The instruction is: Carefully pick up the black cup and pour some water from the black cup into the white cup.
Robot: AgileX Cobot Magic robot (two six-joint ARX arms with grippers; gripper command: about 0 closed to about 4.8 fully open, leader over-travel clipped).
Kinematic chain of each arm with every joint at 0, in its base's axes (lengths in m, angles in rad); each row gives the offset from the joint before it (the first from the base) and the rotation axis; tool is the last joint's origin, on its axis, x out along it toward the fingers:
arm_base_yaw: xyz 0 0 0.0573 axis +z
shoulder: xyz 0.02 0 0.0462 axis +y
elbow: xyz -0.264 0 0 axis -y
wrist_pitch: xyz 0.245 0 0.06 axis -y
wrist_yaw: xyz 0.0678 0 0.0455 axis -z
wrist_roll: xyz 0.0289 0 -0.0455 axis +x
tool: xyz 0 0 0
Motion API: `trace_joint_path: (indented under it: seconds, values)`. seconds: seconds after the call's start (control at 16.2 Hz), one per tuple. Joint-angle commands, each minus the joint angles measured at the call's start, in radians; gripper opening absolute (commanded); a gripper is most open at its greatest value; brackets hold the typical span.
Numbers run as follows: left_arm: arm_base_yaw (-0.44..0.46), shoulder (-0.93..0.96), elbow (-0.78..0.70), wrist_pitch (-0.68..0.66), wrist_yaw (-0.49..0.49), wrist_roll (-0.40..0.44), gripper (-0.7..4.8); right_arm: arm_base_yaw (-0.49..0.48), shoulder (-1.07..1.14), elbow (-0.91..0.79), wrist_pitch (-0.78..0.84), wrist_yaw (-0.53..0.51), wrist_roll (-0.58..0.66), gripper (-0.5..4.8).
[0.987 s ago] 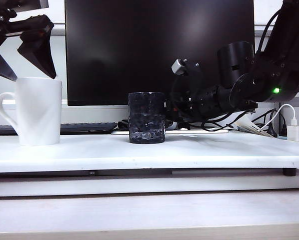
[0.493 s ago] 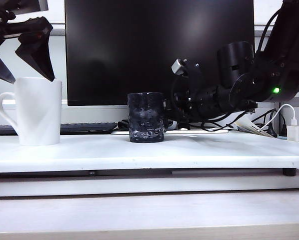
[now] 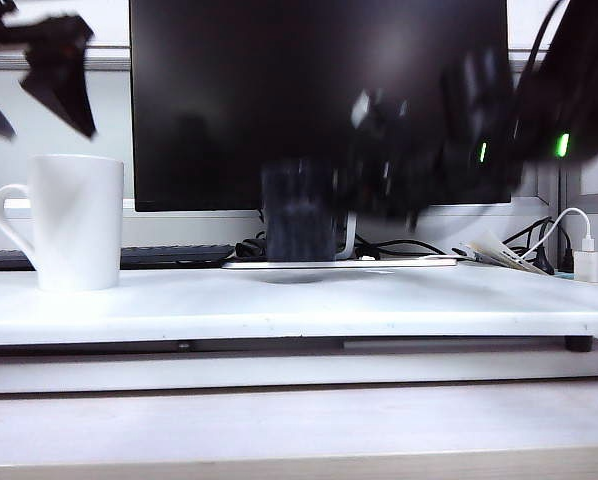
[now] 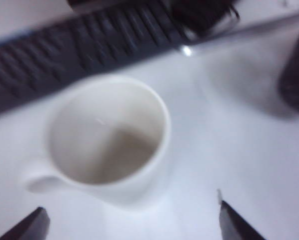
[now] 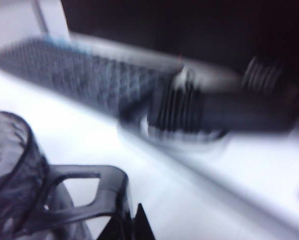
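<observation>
The white cup (image 3: 74,220) stands upright at the left of the table, handle outward; its inside (image 4: 109,135) looks empty. My left gripper (image 3: 29,100) hangs open above it, fingertips (image 4: 32,225) wide apart with nothing between them. The black cup (image 3: 299,210) is a motion-blurred dark shape in the air at the middle, clear of the table. In the right wrist view its dimpled wall (image 5: 12,160) and a dark side loop (image 5: 89,195) show. My right gripper (image 5: 132,225) is shut on that loop. The water is hidden.
A large black monitor (image 3: 319,100) fills the back, with a keyboard (image 3: 169,255) at its foot behind the white cup. Cables and a white charger (image 3: 587,262) lie at the right rear. The table's front edge (image 3: 299,335) runs across below.
My right gripper has closed on the black cup and lifted it off the table; both are now blurred by motion. The left gripper has risen a little above the white cup.
</observation>
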Motion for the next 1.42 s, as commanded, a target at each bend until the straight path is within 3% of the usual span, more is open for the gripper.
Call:
trace_joint_path:
  seconds: [0.06,0.19,0.31,0.43,0.68,0.99,1.17,1.42]
  values:
    - [0.032,-0.076,0.009,0.033,-0.009,0.011,4.79,0.003,-0.147,0.02,-0.069,-0.007,0.024,-0.06]
    - [0.088,-0.134,0.009,0.04,0.06,0.006,4.79,0.018,-0.236,0.126,-0.249,-0.008,0.031,-0.06]
    - [0.166,-0.151,0.009,0.043,0.168,-0.078,4.79,0.048,-0.235,0.311,-0.442,-0.01,0.031,-0.06]
    - [0.22,-0.151,0.008,0.044,0.208,-0.024,4.79,0.093,-0.222,0.43,-0.481,0.023,0.021,-0.06]
    - [0.22,-0.15,0.008,0.026,0.298,-0.051,4.79,0.172,-0.103,0.627,-0.597,0.064,0.02,-0.06]
    - [0.22,-0.15,0.007,-0.008,0.301,-0.05,4.79,0.223,0.078,0.748,-0.654,0.087,-0.003,-0.06]
    - [0.221,-0.148,0.005,-0.099,0.285,-0.016,4.79,0.233,0.178,0.85,-0.717,0.142,-0.084,-0.06]
    - [0.221,-0.148,0.005,-0.105,0.276,-0.015,4.79,0.248,0.197,0.895,-0.722,0.18,-0.193,-0.06]
